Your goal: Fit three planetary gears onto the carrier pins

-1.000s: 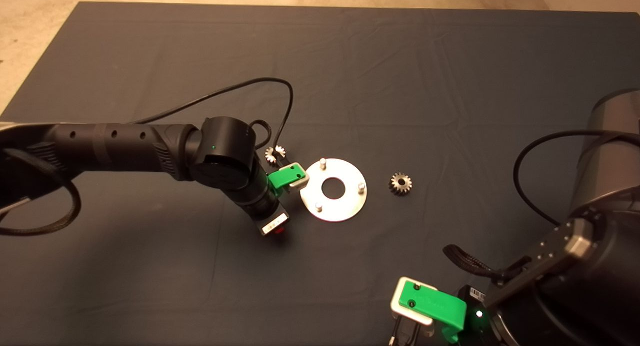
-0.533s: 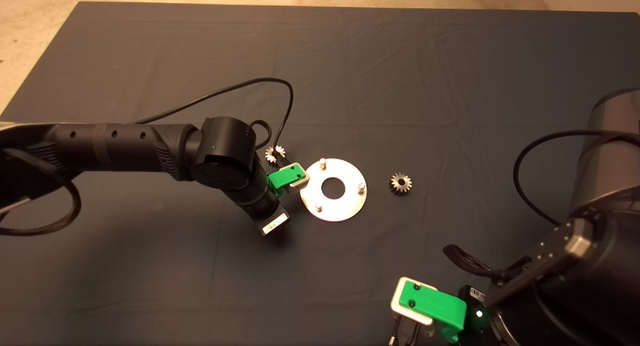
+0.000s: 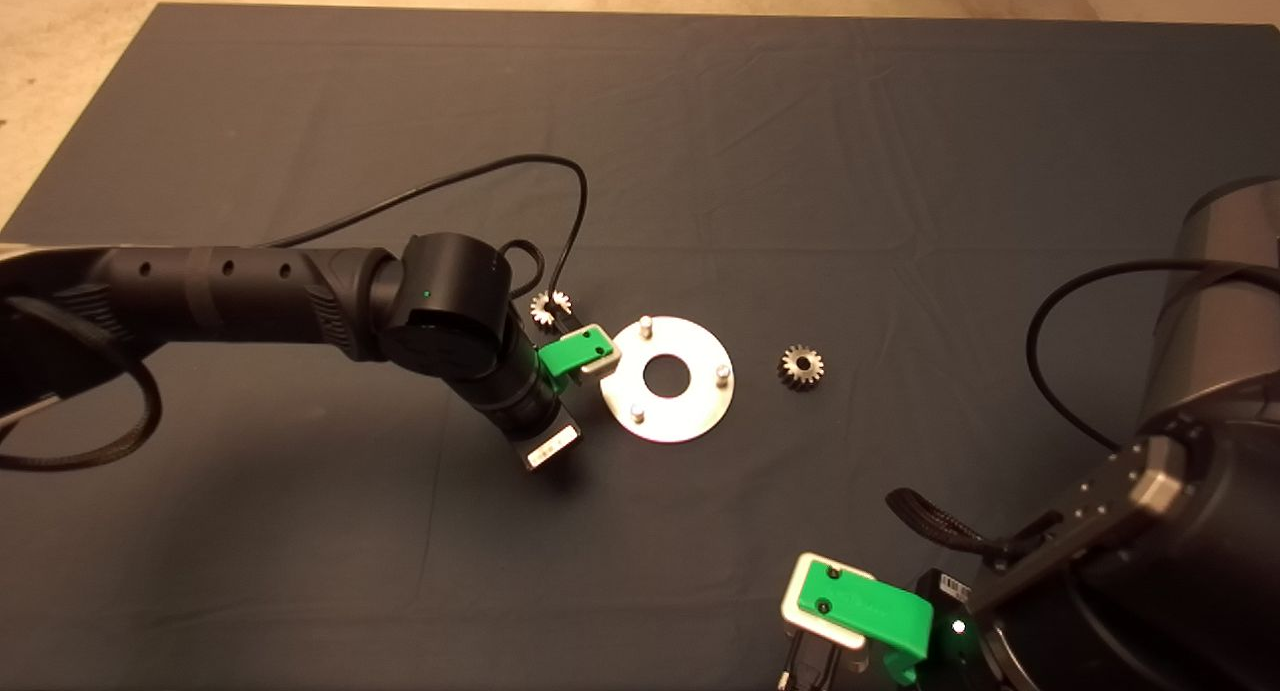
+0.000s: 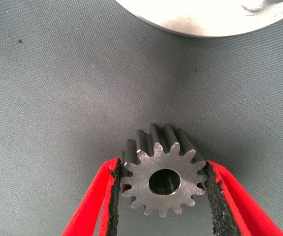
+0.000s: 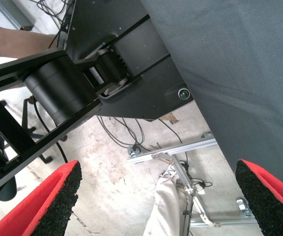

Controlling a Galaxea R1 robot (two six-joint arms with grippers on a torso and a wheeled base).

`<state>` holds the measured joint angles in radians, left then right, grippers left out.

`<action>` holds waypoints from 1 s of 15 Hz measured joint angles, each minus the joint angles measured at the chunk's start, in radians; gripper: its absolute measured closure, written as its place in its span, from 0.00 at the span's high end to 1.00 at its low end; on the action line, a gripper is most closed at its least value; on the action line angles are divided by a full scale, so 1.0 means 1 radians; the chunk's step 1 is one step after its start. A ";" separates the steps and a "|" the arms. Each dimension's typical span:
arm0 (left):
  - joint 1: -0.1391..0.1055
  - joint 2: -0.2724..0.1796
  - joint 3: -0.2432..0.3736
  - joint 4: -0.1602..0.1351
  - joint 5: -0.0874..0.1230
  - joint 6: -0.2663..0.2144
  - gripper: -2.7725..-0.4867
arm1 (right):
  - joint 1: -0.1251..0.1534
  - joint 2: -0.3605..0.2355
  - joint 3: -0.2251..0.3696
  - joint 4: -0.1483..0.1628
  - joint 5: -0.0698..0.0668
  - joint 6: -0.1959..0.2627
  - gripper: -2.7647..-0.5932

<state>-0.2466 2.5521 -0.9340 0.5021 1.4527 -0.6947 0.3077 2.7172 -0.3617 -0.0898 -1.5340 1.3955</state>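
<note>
A dark mat point(image 3: 760, 151) covers the bench, and my two black arms reach over it from opposite sides. My left arm point(image 3: 250, 291) stretches in across the mat, with a black cable point(image 3: 470, 176) looping above it.

Just beyond my left gripper point(image 4: 163, 189) lies the carrier, a flat shiny silver disc point(image 3: 667, 379) with a round centre hole; its edge touches or nearly touches the gripper's green body in the head view. Three carrier pins stand upright around the disc: one point(image 3: 646, 324) on the far side, one point(image 3: 723, 372) on the side away from my left gripper, and one point(image 3: 636, 410) on the near side. None carries a gear.

My left gripper is clamped on a planetary gear point(image 4: 162, 178). Its two red fingers point(image 4: 104, 199) press their black pads against the teeth on either side, and the centre hole faces the wrist camera. The mat shows behind the gear, with the rim of the disc a little way past it.

A second planetary gear point(image 3: 549, 307) lies on the mat just beside my left gripper, behind it. The third planetary gear point(image 3: 800, 367) lies beyond the disc, well apart from that gripper.

My right gripper point(image 5: 161, 196) waits off the near right corner of the mat, fingers wide apart, looking down at floor, cables and a metal frame.
</note>
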 joint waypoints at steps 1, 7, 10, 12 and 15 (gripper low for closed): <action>0.000 -0.001 0.000 0.000 -0.003 0.000 0.24 | 0.000 0.000 0.000 0.000 0.000 0.000 0.80; 0.000 0.000 0.000 0.000 -0.005 -0.006 0.20 | 0.000 0.000 0.000 0.000 0.000 0.000 0.80; 0.000 -0.001 0.000 0.000 -0.005 -0.007 0.17 | 0.000 0.000 0.000 0.000 0.000 0.000 0.80; 0.000 0.000 0.000 0.000 -0.005 -0.007 0.17 | 0.000 0.000 0.000 0.000 0.000 0.000 0.80; 0.000 -0.001 0.000 0.000 -0.004 -0.007 0.14 | 0.000 0.000 0.000 0.000 0.000 0.000 0.80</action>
<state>-0.2466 2.5516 -0.9340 0.5026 1.4485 -0.7019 0.3077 2.7172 -0.3617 -0.0898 -1.5340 1.3955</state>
